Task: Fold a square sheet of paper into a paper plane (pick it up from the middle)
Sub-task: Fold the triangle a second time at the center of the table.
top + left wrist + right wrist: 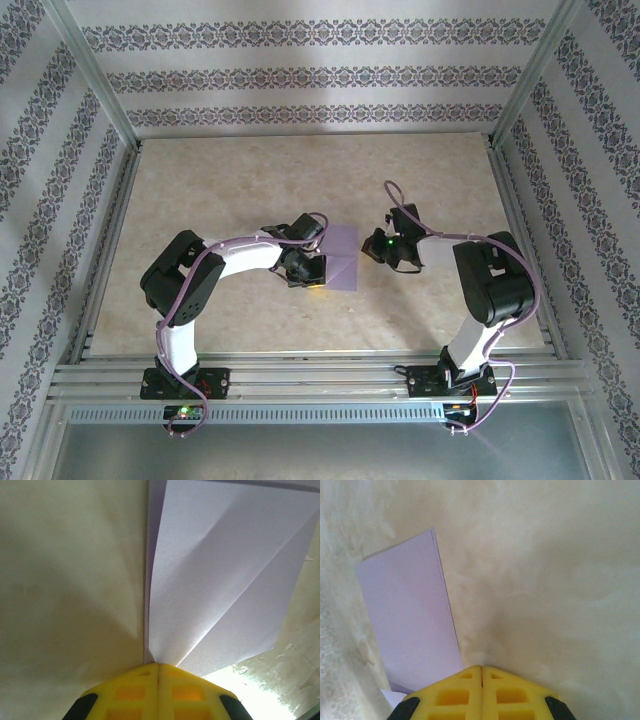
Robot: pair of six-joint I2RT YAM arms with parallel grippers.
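Pale lavender sheet of paper [342, 256], folded and creased, lying at the middle of a beige desk [230, 190] between two arms. Left end effector [159, 666] closed, yellow tips meeting the sheet's edge. Right end effector [481, 668] closed too, tips just beside the sheet's opposite edge.
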